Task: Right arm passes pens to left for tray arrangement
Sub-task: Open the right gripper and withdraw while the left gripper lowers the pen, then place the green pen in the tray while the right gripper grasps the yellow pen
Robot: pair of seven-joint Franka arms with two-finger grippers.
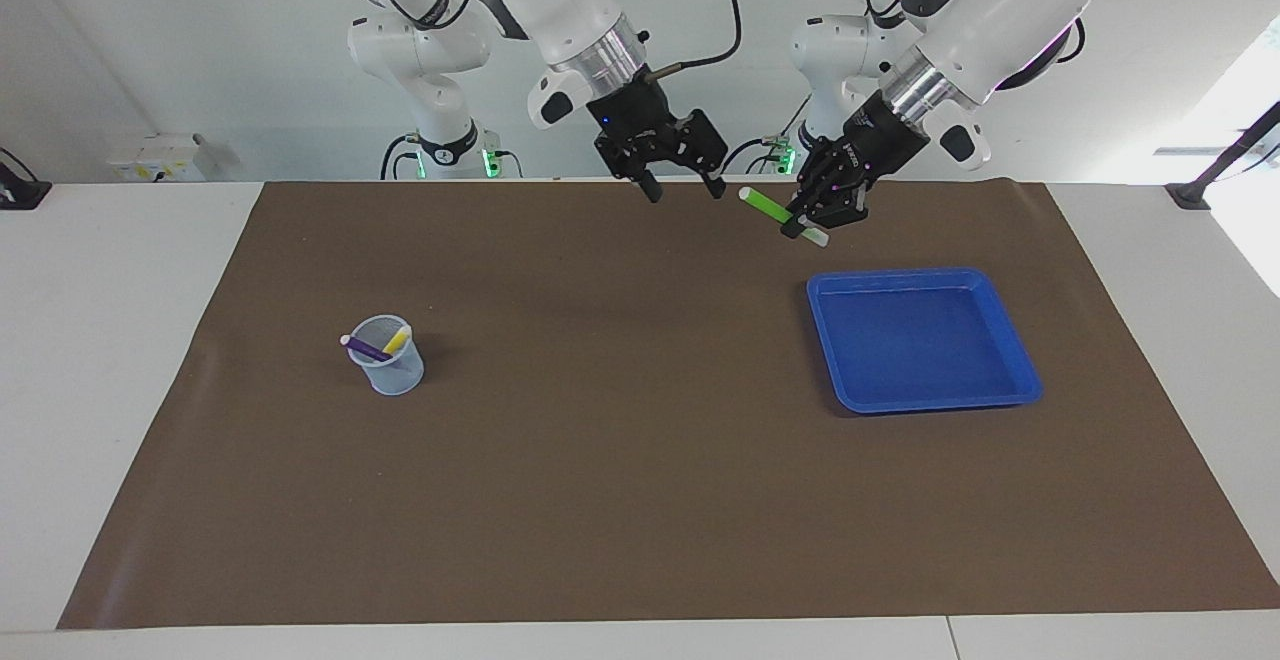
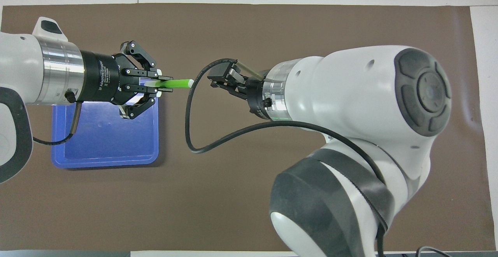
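Left hand around green pen, airborne

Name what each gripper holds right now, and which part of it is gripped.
The left gripper holds the green pen near one pale-tipped end. The right gripper is open and holds nothing.

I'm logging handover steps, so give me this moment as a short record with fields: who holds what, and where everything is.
left gripper: shut on green pen, in the air by the tray's edge
right gripper: open, empty, over the mat
tray: empty, toward the left arm's end
mesh cup: toward the right arm's end, holds purple pen and yellow pen
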